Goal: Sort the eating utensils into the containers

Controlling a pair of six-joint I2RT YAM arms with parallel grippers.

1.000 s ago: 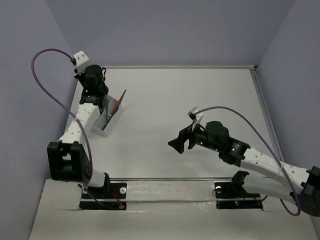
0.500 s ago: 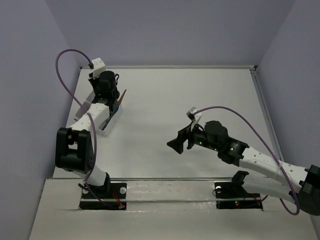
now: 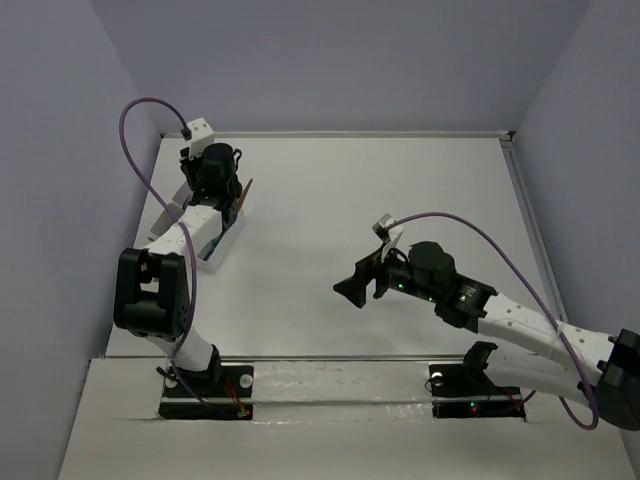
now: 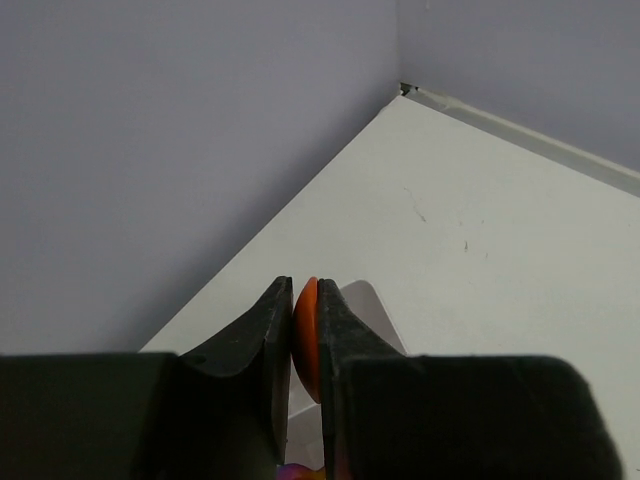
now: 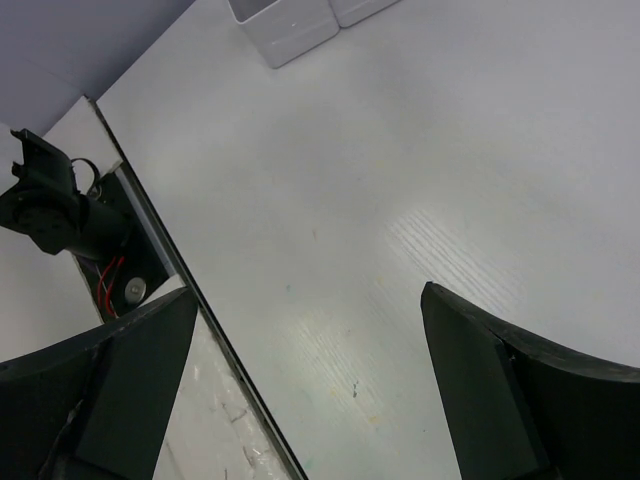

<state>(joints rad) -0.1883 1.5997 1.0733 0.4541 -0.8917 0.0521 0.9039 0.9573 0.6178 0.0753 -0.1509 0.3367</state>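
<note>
Pinching an orange-red utensil (image 4: 306, 345) between my left gripper's (image 4: 305, 296) fingers, over the white tray (image 3: 228, 240) at ten o'clock on the table (image 3: 400, 190); my right gripper (image 3: 352, 291) hangs spread wide.

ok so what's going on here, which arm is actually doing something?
The left gripper is doing the work: it is shut on an orange-red utensil at the far end of the white tray, by the far-left corner of the table. The right gripper hangs open above the middle of the table, holding nothing. What already sits in the tray is mostly hidden by the left arm.
</note>
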